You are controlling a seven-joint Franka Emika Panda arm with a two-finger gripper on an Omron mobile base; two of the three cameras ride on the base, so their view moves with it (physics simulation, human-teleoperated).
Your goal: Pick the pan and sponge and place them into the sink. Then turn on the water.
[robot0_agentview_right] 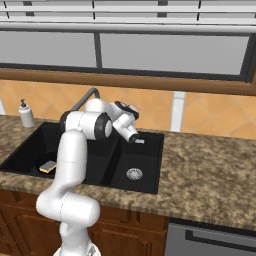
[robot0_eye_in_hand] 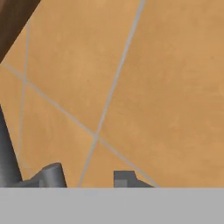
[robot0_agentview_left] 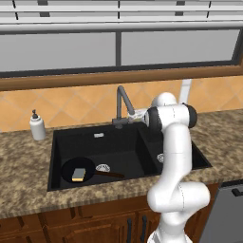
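Note:
The black pan (robot0_agentview_left: 71,167) lies in the large left basin of the black sink (robot0_agentview_left: 59,137), its brown handle pointing right. The yellow sponge (robot0_agentview_left: 79,174) rests inside the pan and also peeks out behind my arm as the sponge (robot0_agentview_right: 48,166). My gripper (robot0_agentview_left: 136,115) hovers over the back of the sink, close beside the base of the grey faucet (robot0_agentview_left: 124,102). In the hand view my gripper (robot0_eye_in_hand: 87,177) faces the orange tiles, its fingertips (robot0_eye_in_hand: 52,175) a small gap apart with nothing between them. No water shows at the spout.
A white soap dispenser (robot0_agentview_left: 37,126) stands on the speckled counter left of the sink. The smaller right basin holds a silver drain (robot0_agentview_right: 134,173). Orange tile backsplash and a wooden window sill run behind the faucet. A dishwasher front (robot0_agentview_right: 215,240) sits low at the right.

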